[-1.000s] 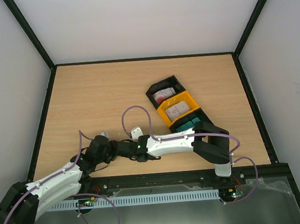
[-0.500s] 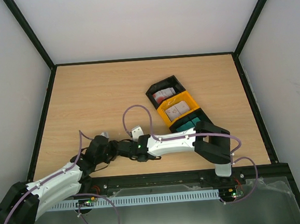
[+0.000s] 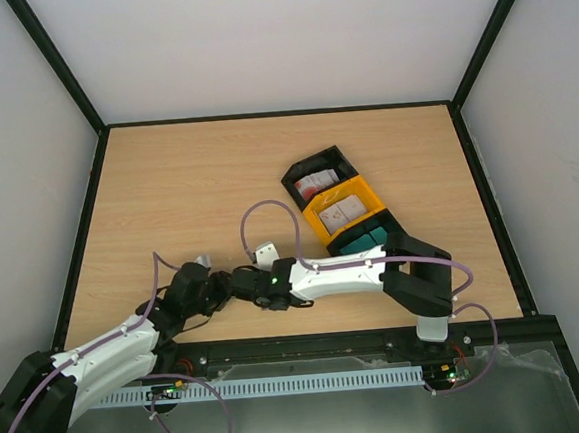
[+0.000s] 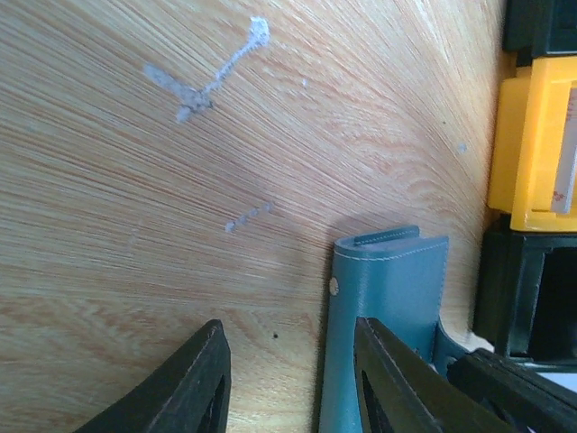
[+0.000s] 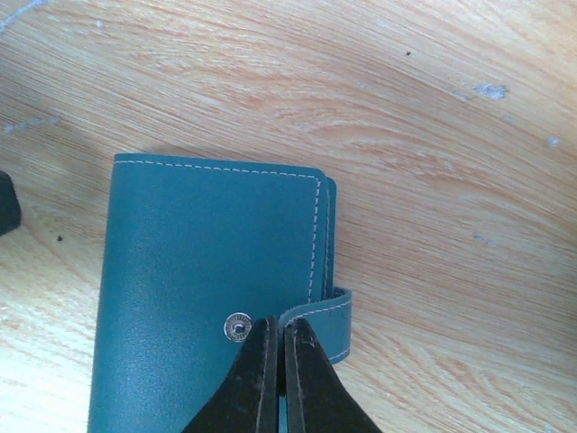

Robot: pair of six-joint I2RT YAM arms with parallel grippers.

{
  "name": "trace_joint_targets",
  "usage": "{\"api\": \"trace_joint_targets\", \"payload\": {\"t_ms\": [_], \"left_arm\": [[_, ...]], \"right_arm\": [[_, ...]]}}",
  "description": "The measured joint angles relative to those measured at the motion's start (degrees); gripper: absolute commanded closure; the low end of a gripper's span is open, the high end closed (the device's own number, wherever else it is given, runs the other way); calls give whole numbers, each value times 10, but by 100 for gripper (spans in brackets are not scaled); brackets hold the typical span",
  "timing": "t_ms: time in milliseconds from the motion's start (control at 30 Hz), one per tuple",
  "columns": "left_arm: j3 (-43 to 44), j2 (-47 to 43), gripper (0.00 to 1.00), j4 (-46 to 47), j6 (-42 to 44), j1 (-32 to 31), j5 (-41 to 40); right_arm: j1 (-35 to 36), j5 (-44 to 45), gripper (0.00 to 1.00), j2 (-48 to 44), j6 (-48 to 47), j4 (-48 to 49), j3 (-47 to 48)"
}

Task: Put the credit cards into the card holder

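Card holder (image 5: 207,289): lying flat and folded shut on the table (image 3: 187,184) near its front edge, just beside the black bin with green things in it.
Snap tab (image 5: 326,311): curling round the holder's edge, its end lifting off the metal stud.
Right gripper (image 5: 279,336): pressing its jaws together at the tab's end; whether the tab is being pinched between them cannot be told.
Left gripper (image 4: 288,327): hovering low with jaws apart, one finger over the holder's long edge, the other over bare wood.
Credit cards (image 3: 314,184): sitting in the tray, one in the other black bin (image 3: 311,167), another in the yellow bin (image 3: 363,193), well apart from the holder.
Both arms: reaching inward, wrists meeting over the holder.
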Motion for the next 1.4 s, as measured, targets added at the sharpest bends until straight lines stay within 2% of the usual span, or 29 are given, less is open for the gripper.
{"api": "trace_joint_targets", "payload": {"t_ms": [300, 500, 767, 1400], "left_arm": [[-18, 3, 60, 45, -16, -45, 21], [-20, 48, 64, 97, -42, -83, 20], [-17, 117, 69, 169, -62, -105, 17], [-8, 148, 72, 187, -67, -117, 5]], "right_arm": [[-33, -68, 98, -34, -17, 82, -53], [-35, -89, 98, -34, -32, 110, -62], [-36, -103, 98, -36, -45, 136, -72], [-39, -115, 98, -44, -50, 162, -87]]}}
